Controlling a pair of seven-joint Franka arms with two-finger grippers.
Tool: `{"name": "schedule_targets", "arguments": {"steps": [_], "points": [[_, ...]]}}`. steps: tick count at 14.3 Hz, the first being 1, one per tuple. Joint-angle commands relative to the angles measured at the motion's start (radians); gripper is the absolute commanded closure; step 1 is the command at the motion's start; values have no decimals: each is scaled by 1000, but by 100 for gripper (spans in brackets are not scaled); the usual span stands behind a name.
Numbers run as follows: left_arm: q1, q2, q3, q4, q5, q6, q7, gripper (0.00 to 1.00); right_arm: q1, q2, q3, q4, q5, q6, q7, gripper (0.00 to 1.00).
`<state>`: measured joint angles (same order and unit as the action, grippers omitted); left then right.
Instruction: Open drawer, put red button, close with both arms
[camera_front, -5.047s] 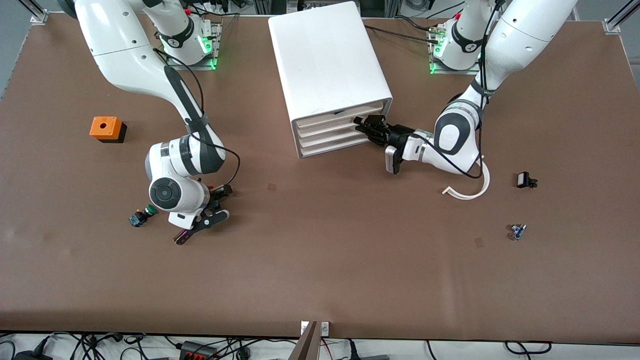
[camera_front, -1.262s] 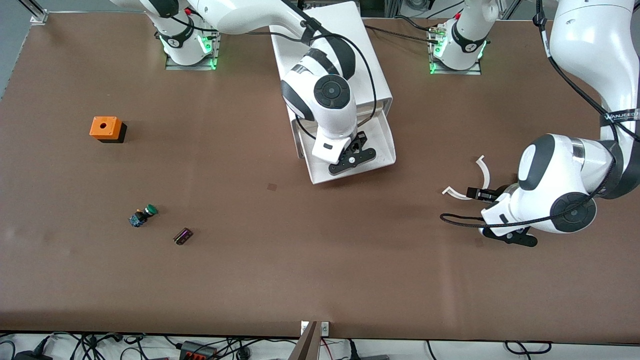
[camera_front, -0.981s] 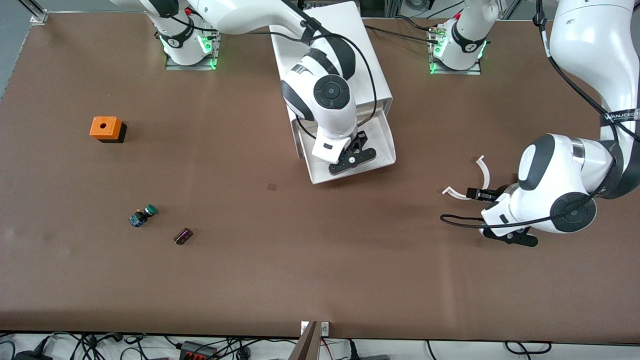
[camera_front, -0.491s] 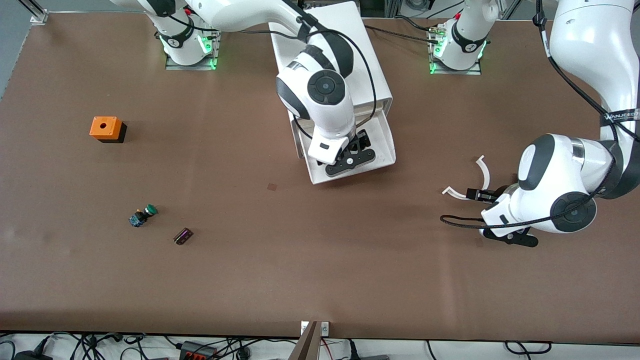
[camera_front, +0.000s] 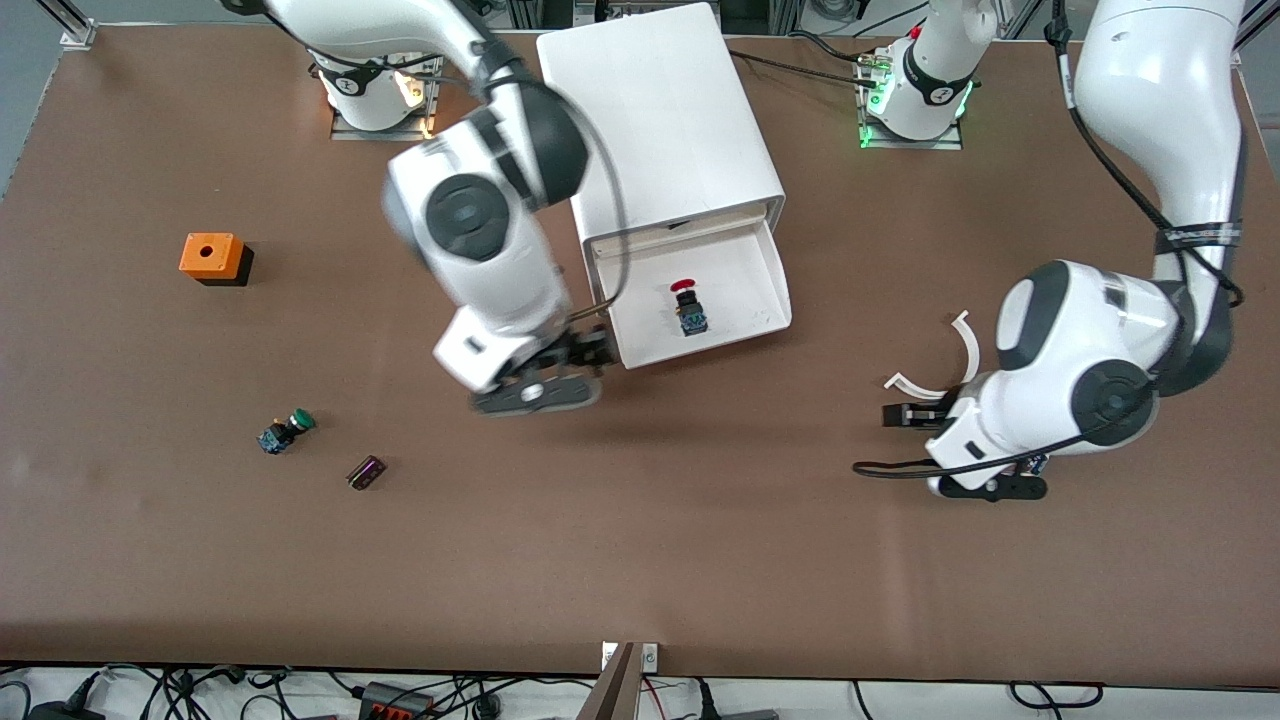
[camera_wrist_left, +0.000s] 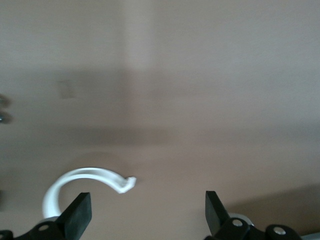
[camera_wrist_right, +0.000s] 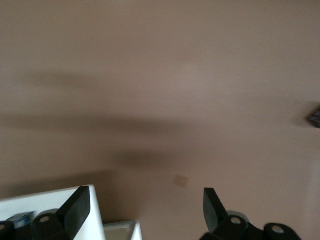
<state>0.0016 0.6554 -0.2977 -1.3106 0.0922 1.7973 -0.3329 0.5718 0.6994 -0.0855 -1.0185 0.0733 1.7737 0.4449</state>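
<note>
The drawer (camera_front: 765, 275), second from top of the white cabinet (camera_front: 660, 120), is pulled out. The red button (camera_front: 687, 305) lies in it, red cap toward the cabinet, free of any gripper. My right gripper (camera_front: 535, 392) is open and empty over the table beside the drawer's front corner, toward the right arm's end. The right wrist view shows its open gripper (camera_wrist_right: 142, 212) and that drawer corner (camera_wrist_right: 50, 202). My left gripper (camera_front: 988, 487) is open and empty over the table toward the left arm's end. The left wrist view shows it open (camera_wrist_left: 146, 212).
A white curved strip (camera_front: 965, 345) lies beside the left hand and shows in the left wrist view (camera_wrist_left: 85, 177). An orange box with a hole (camera_front: 212, 256), a green-capped button (camera_front: 285, 432) and a small dark piece (camera_front: 366, 472) lie toward the right arm's end.
My right gripper has let go of the red button in the drawer and swung out over the table beside the drawer. The left hand has moved from the drawer out over the table.
</note>
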Motion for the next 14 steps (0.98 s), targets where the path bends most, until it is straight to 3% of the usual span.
{"name": "schedule_targets", "arguments": {"steps": [1, 7, 10, 14], "points": [[-67, -2, -6, -58, -9, 123, -182, 0, -111, -29, 10, -37, -3, -58, -73, 0], [-213, 4, -3, -226, 8, 407, -477, 0, -309, -31, 6, -63, -1, -69, -244, 0], [-262, -11, -12, -265, 8, 415, -555, 0, -392, -43, 7, -63, 2, -79, -366, 0], [-275, -37, -70, -343, 8, 410, -617, 0, -446, -89, 7, -63, 11, -155, -385, 0]]}}
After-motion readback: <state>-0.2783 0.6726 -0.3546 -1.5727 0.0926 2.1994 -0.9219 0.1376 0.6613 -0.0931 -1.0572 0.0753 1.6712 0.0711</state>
